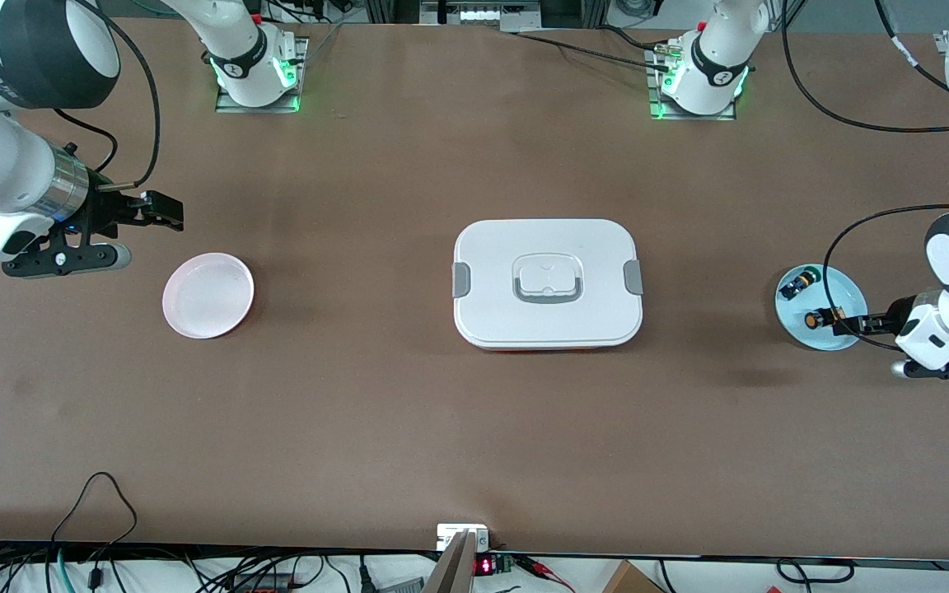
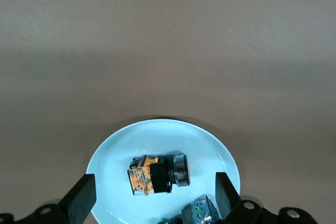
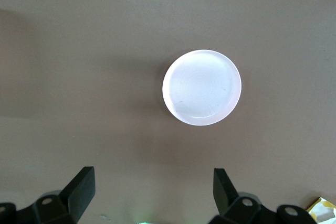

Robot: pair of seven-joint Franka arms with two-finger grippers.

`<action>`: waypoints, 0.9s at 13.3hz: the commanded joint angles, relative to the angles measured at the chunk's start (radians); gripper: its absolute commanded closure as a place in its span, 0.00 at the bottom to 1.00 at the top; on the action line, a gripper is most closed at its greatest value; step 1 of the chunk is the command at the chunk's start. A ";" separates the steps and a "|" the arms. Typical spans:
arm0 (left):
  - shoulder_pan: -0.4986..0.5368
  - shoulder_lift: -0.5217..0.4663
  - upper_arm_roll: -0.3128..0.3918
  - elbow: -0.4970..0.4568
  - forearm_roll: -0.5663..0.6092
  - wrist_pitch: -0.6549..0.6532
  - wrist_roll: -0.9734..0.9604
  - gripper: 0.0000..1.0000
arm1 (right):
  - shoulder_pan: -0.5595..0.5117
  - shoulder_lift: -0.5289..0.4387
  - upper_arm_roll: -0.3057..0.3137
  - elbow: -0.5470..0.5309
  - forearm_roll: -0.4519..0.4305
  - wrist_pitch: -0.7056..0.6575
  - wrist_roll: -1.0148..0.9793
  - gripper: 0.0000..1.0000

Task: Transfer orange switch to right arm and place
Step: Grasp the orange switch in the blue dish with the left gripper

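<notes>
The orange switch [image 1: 814, 319] lies on its side in a light blue plate [image 1: 845, 284] at the left arm's end of the table. In the left wrist view the switch [image 2: 157, 174] shows its orange rear block and black body on the plate [image 2: 115, 156]. My left gripper [image 1: 842, 323] hovers low over the plate's edge, open and empty [image 2: 155, 203], its fingers wide on either side of the switch. My right gripper [image 1: 163, 211] hangs open and empty [image 3: 153, 192] over the table beside a pink plate [image 1: 208, 295], at the right arm's end.
A second switch with green and blue parts [image 1: 796, 284] lies in the same blue plate, also in the left wrist view [image 2: 202, 211]. A white lidded box [image 1: 547, 284] stands mid-table. The pink plate [image 3: 202, 87] holds nothing.
</notes>
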 commanded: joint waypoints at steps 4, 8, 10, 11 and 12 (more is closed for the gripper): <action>0.050 0.049 -0.016 -0.021 -0.003 0.044 0.031 0.00 | -0.001 -0.072 -0.001 -0.104 -0.014 0.066 0.068 0.00; 0.048 0.048 -0.021 -0.029 -0.010 0.038 0.028 0.00 | 0.000 -0.067 0.001 -0.091 -0.046 0.047 0.124 0.00; 0.050 0.051 -0.021 -0.038 -0.020 0.040 0.030 0.00 | 0.000 -0.064 0.001 -0.088 -0.046 0.044 0.121 0.00; 0.051 0.056 -0.021 -0.041 -0.021 0.040 0.028 0.00 | 0.003 -0.064 0.002 -0.087 -0.046 0.044 0.121 0.00; 0.051 0.056 -0.021 -0.043 -0.033 0.040 0.027 0.00 | 0.003 -0.062 0.002 -0.084 -0.046 0.044 0.118 0.00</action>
